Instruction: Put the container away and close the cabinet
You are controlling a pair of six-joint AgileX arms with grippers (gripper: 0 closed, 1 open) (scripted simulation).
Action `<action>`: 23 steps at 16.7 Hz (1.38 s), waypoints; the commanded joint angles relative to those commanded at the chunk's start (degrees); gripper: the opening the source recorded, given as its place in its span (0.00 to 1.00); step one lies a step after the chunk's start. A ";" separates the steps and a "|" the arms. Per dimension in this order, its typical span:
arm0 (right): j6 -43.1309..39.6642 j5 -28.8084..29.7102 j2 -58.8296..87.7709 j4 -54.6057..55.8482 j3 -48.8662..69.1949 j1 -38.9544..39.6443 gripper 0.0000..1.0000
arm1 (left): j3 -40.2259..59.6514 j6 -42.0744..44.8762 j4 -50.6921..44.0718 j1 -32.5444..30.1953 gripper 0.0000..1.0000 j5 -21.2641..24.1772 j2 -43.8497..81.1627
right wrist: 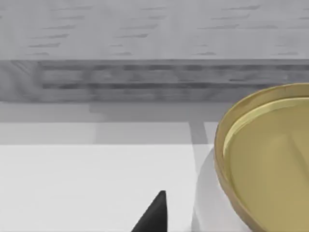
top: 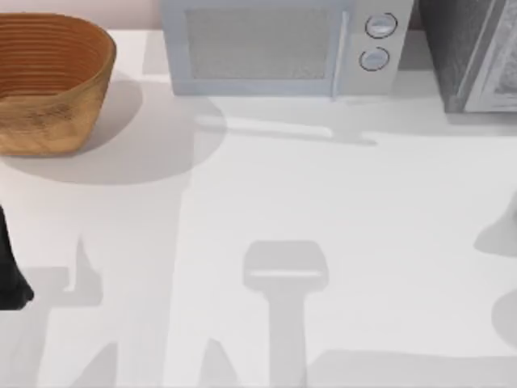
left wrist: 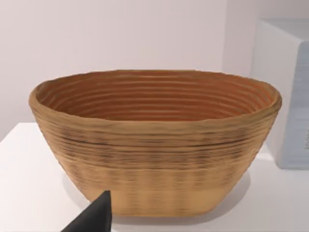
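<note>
- Step in hand, as I judge it: the very start. Nothing is gripped and nothing has been stowed, so the reach for the container is yet to come.
- Nearest in the right wrist view, one dark tip of the right arm's fingers (right wrist: 153, 215) pokes over the white bench (right wrist: 87, 169); how far they are open I cannot tell, and they touch nothing.
- Just beside that tip sits the container, a shallow yellow bowl (right wrist: 265, 159), resting on the bench.
- Beyond it stands the grey cabinet (right wrist: 154, 53), which the top view places at the far right corner (top: 472, 52); whether its door stands open I cannot tell.
- The next move likely calls for the right arm to close on the bowl's rim and carry it toward the cabinet.
- The left arm (top: 10, 267) sits at the bench's left edge. One of its fingers (left wrist: 94, 217) shows; spread unclear, holding nothing.
- Ahead of it is a wicker basket (left wrist: 154, 140), with a microwave (top: 283, 44) farther back.
</note>
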 joint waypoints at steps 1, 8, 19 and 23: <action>0.00 0.00 0.00 0.00 0.00 0.00 0.40 | 0.00 0.00 0.00 0.00 1.00 0.00 0.00; 0.00 0.00 0.00 0.00 0.00 0.00 0.00 | 0.00 0.00 0.00 0.00 1.00 0.00 0.00; 0.33 -0.09 -4.04 -3.93 0.50 -0.05 0.00 | 0.00 0.00 0.00 0.00 1.00 0.00 0.00; 0.58 -0.39 -15.72 -17.23 1.87 0.11 0.00 | 0.00 0.00 0.00 0.00 1.00 0.00 0.00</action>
